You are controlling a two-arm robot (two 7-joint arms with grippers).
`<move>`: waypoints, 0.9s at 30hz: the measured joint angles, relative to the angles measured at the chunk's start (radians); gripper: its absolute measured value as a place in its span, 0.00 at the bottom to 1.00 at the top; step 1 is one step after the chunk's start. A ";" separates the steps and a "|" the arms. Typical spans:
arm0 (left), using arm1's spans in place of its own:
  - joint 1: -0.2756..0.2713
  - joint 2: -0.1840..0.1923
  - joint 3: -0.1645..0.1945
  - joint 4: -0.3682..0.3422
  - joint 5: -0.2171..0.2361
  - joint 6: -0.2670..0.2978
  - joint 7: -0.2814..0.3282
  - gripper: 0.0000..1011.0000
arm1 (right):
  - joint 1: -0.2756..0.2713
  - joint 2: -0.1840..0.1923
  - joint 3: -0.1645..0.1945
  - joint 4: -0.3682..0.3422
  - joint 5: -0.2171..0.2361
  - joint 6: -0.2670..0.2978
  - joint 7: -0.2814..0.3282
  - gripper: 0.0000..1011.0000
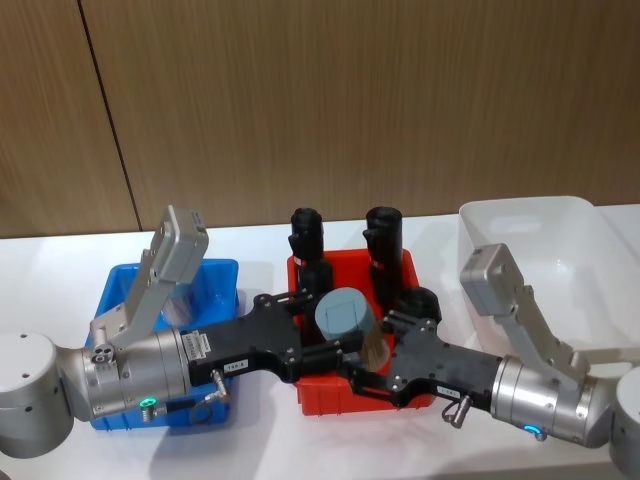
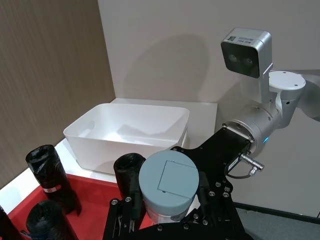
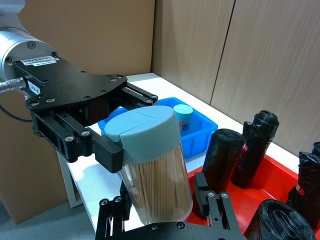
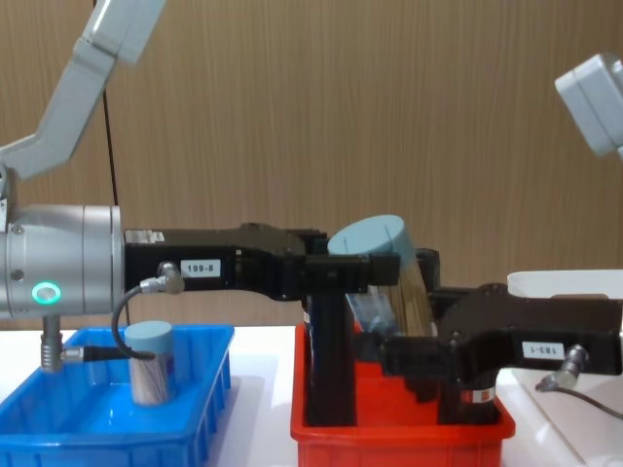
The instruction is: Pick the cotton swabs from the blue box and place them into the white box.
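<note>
Since the two arms met above the red bin (image 1: 330,398) in what looked like a hand-over, the left end effector (image 1: 325,325) was clamped on the tub of cotton swabs (image 1: 343,313) just under its pale blue lid. It held the tub tilted in the air, clear of the black rolls (image 1: 380,240) standing below. The right end effector (image 3: 165,212) sat lower on the same tub, spread to either side of the clear body where the sticks showed. A sliver of gap on one side suggested it had not closed. Gripping high and low probably left each arm room to work. The meeting point lay between the blue box (image 1: 215,272), where a second tub (image 4: 149,360) stood, and the white box (image 1: 560,212) on the surface (image 1: 60,270) at the right arm's side.
</note>
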 joint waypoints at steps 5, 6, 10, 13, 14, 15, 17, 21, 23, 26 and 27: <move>0.000 0.000 0.000 0.000 0.000 0.000 0.000 0.65 | 0.003 0.000 -0.004 0.004 0.000 0.001 0.002 0.69; 0.000 0.000 0.000 0.000 0.000 0.000 0.000 0.65 | 0.004 0.000 -0.004 0.004 0.000 0.001 0.002 0.69; 0.000 0.000 0.000 0.000 0.000 0.000 -0.001 0.65 | 0.005 0.000 -0.006 0.006 0.000 0.002 0.003 0.67; 0.000 0.000 0.000 0.000 0.000 0.000 -0.001 0.65 | 0.006 0.001 -0.008 0.007 0.000 0.003 0.003 0.66; 0.000 0.000 0.000 0.000 0.000 0.000 -0.001 0.65 | 0.006 0.001 -0.008 0.007 0.001 0.003 0.003 0.66; 0.000 0.000 0.000 0.000 0.000 0.000 -0.001 0.65 | 0.006 0.002 -0.009 0.007 0.001 0.003 0.003 0.66; 0.000 0.000 0.000 0.000 0.000 0.000 -0.001 0.65 | 0.006 0.002 -0.009 0.007 0.001 0.004 0.003 0.65; 0.000 0.000 0.000 0.000 0.000 0.000 -0.001 0.65 | 0.006 0.005 -0.011 0.006 0.003 0.004 0.002 0.65; 0.000 0.000 0.000 0.000 0.000 0.000 -0.001 0.68 | 0.006 0.006 -0.011 0.006 0.003 0.006 0.001 0.65; 0.000 0.000 0.000 0.000 0.000 0.000 -0.001 0.77 | 0.004 0.009 -0.012 0.004 0.004 0.006 -0.001 0.65; 0.000 0.000 0.000 0.000 0.000 0.000 -0.001 0.80 | 0.004 0.010 -0.012 0.003 0.005 0.007 -0.001 0.65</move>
